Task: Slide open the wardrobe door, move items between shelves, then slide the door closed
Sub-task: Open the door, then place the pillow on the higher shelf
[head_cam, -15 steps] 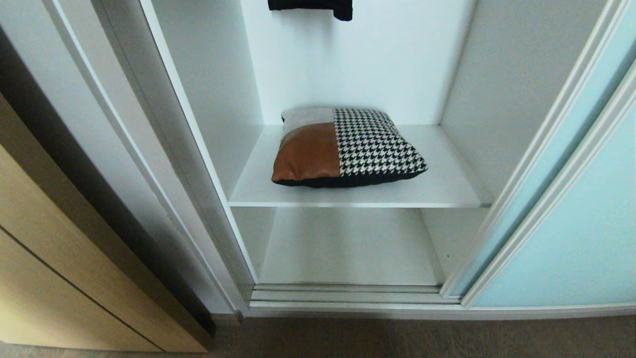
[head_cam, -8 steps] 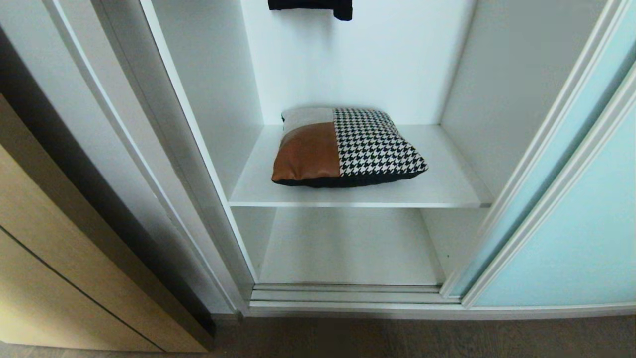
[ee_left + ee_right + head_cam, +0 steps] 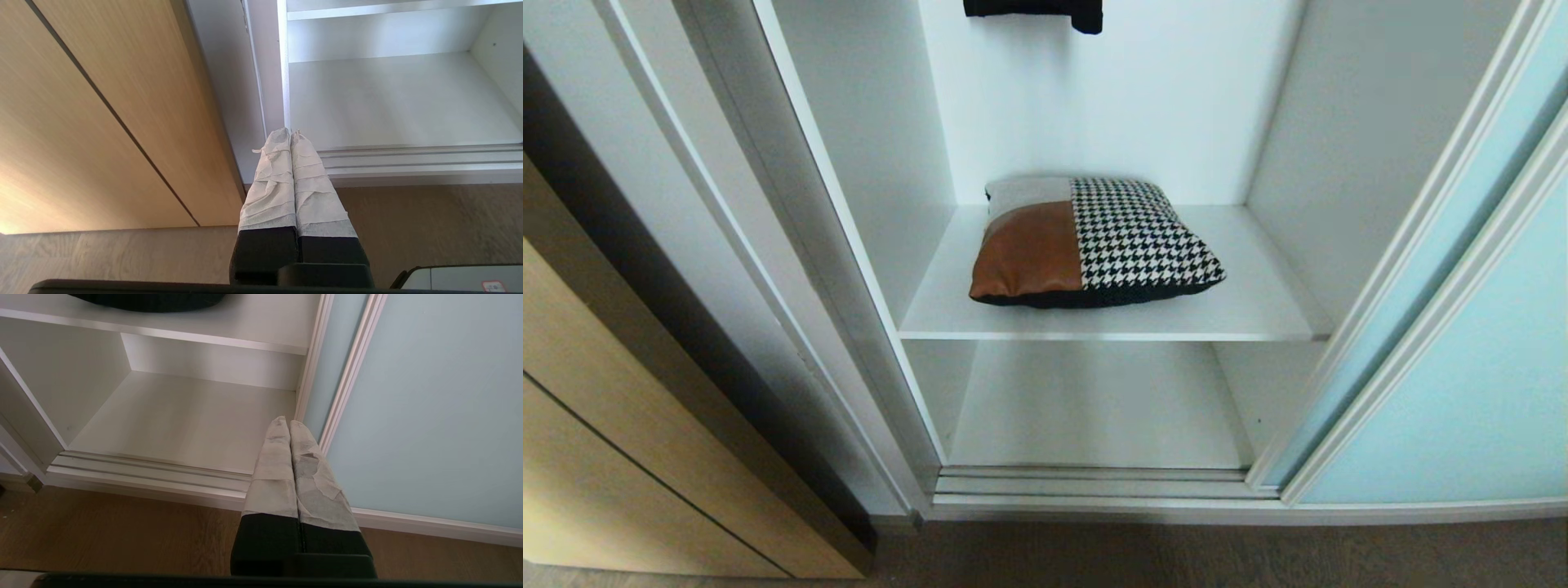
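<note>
door slid aside | cushion [image 3: 1090, 242] on upper shelf [image 3: 1258, 314], above both grippers (neither nearer) | left gripper [image 3: 290, 132] clenched empty | right gripper [image 3: 285, 421] likewise

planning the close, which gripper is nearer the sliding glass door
Right. The right gripper is shut, low in front of the wardrobe, right beside the sliding door frame. The left gripper, also shut, sits at the opposite side of the opening by the wooden door.
</note>
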You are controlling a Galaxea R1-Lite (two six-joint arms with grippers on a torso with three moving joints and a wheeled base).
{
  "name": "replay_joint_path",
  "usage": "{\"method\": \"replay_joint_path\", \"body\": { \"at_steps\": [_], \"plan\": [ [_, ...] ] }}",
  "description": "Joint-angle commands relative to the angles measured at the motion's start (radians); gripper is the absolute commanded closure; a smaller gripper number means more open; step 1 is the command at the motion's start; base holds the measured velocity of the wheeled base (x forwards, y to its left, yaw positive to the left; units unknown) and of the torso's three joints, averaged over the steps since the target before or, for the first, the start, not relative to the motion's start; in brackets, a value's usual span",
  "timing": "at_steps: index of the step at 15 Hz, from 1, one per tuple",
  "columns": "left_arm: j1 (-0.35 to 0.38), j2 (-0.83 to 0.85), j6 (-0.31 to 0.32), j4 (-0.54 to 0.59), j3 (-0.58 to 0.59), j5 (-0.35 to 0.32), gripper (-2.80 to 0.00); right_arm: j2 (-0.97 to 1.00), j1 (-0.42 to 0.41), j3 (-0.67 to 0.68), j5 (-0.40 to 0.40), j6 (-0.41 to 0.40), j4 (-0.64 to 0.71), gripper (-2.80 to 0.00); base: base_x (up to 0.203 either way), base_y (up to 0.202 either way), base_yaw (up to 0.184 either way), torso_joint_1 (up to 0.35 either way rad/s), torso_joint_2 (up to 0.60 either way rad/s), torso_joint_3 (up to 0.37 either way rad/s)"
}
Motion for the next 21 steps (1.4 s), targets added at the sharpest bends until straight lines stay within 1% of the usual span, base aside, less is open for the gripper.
{"method": "replay_joint_path", "body": {
  "at_steps": [1, 10, 11, 13, 15, 19, 21],
  "plan": [
    [0.0, 0.002, 0.001, 0.0, 0.0, 0.001, 0.0, -0.002, 0.0, 0.0, 0.0, -0.001, -0.001, 0.0, 0.0, 0.0, 0.0, 0.0, 0.0, 0.0],
    [0.0, 0.002, 0.001, 0.0, 0.0, 0.0, 0.0, -0.002, 0.0, 0.0, 0.0, -0.001, -0.001, 0.0, 0.0, 0.0, 0.0, 0.0, 0.0, 0.0],
    [0.0, 0.004, 0.02, 0.006, 0.0, 0.001, 0.0, -0.002, 0.0, 0.0, 0.001, -0.001, -0.001, 0.0, 0.0, 0.0, 0.0, 0.0, 0.0, 0.0],
    [0.0, 0.003, -0.011, 0.0, 0.0, 0.001, 0.0, -0.002, 0.0, 0.0, 0.0, -0.001, -0.001, 0.0, 0.0, 0.0, 0.0, 0.0, 0.0, 0.0],
    [0.0, 0.002, -0.01, 0.002, 0.0, 0.003, 0.0, -0.001, 0.001, 0.0, 0.001, -0.001, -0.001, 0.0, 0.0, 0.0, 0.0, 0.0, 0.0, 0.0],
    [0.0, 0.002, -0.037, -0.001, 0.0, 0.015, 0.0, -0.002, 0.0, 0.0, 0.001, -0.001, -0.001, 0.0, 0.0, 0.0, 0.0, 0.0, 0.0, 0.0],
    [0.0, 0.002, -0.065, -0.001, -0.002, 0.016, 0.0, -0.002, 0.0, 0.0, 0.0, -0.001, -0.001, 0.0, 0.0, 0.0, 0.0, 0.0, 0.0, 0.0]
  ]
}}
